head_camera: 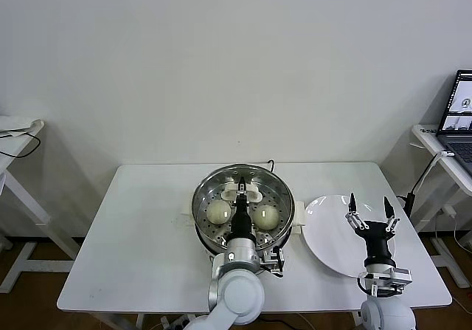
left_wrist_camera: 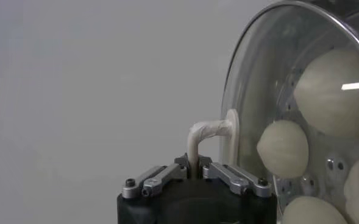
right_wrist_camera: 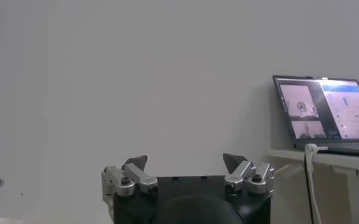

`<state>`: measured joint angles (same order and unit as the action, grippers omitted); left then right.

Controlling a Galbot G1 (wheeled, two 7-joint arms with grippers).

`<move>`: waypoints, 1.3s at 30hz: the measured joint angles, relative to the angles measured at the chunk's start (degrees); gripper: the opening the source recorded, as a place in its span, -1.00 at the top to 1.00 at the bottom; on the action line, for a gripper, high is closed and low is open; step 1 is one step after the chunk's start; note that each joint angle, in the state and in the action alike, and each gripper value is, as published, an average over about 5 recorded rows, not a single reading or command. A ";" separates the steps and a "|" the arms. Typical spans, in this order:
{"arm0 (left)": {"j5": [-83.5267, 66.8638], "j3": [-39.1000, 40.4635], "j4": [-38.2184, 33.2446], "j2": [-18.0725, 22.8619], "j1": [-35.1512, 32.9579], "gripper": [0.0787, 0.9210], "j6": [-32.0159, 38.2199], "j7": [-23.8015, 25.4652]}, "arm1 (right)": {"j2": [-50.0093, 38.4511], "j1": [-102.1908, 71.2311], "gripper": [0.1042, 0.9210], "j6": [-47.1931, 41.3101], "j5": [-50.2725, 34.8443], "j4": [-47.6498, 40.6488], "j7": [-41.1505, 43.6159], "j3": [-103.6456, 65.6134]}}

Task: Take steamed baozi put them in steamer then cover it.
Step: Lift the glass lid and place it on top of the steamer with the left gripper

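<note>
The round clear glass cover with a metal rim (head_camera: 243, 210) sits over the large shiny stainless-steel steamer (head_camera: 203, 230), which stands near the middle of the white desk (head_camera: 140, 234). Through the glass, small round cream baozi (head_camera: 218, 212) rest on the perforated tray; the left wrist view shows four. The left pincer (head_camera: 241, 191) is pressed together on the cover's white looped handle (left_wrist_camera: 211, 131), pinching it from the side. The step in hand looks like seating the cover. To do it well, keep the cover level and centred so the rim meets the steamer's edge all round, then let go only once it rests without rocking, and back straight out level so the handle is not dragged. The right pincer (head_camera: 371, 210) hovers spread wide and empty over the flat white plate (head_camera: 324, 234) just beside the steamer.
</note>
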<state>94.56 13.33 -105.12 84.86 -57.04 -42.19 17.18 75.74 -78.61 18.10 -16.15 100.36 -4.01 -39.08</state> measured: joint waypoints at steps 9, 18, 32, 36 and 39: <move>0.57 -0.16 0.76 0.57 -0.01 0.74 0.00 -0.35 | 0.02 -0.09 -0.76 0.10 0.21 -0.04 0.06 0.01; 1.11 -0.04 1.62 1.29 -0.14 0.74 0.00 -0.79 | 0.04 -0.01 -0.76 0.16 0.43 -0.17 0.11 0.04; 1.18 -0.64 2.45 1.43 -0.28 0.74 0.02 -1.20 | -0.14 0.18 -0.76 0.18 0.48 -0.47 0.22 0.23; 1.16 -0.67 2.67 1.59 -0.32 0.74 0.03 -1.31 | -0.19 0.24 -0.76 0.18 0.53 -0.51 0.24 0.28; 1.06 -0.73 2.94 1.65 -0.32 0.74 0.24 -1.46 | -0.23 0.25 -0.76 0.18 0.55 -0.53 0.27 0.29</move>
<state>95.62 12.60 -102.18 86.51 -57.36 -41.95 15.72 75.51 -78.36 18.28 -15.60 99.83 -3.74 -38.79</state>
